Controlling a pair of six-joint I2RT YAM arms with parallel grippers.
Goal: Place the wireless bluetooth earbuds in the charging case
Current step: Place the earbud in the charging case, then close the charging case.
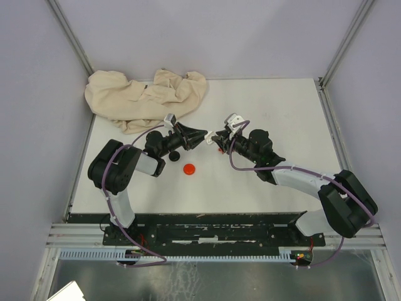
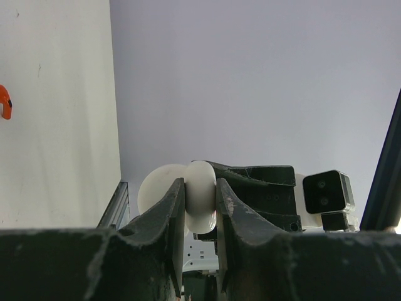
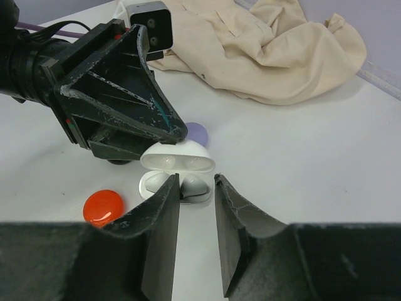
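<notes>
A white charging case [image 3: 177, 164] is held open, lid up, well above the table. Two white earbuds [image 3: 156, 182] sit side by side in its base. My left gripper [image 2: 200, 183] is shut on the case [image 2: 200, 197], its black fingers [image 3: 125, 100] reaching in from the left in the right wrist view. My right gripper [image 3: 197, 185] is open just in front of the case, nothing between its fingers; its left finger covers part of the base. From above, both grippers [image 1: 202, 135] [image 1: 216, 139] meet tip to tip at the table's middle.
A crumpled beige cloth [image 1: 147, 94] lies at the back left. An orange-red disc [image 1: 189, 168] rests near the left arm, a purple disc [image 3: 197, 133] just behind the case, and a small dark disc [image 1: 176, 155] under the left gripper.
</notes>
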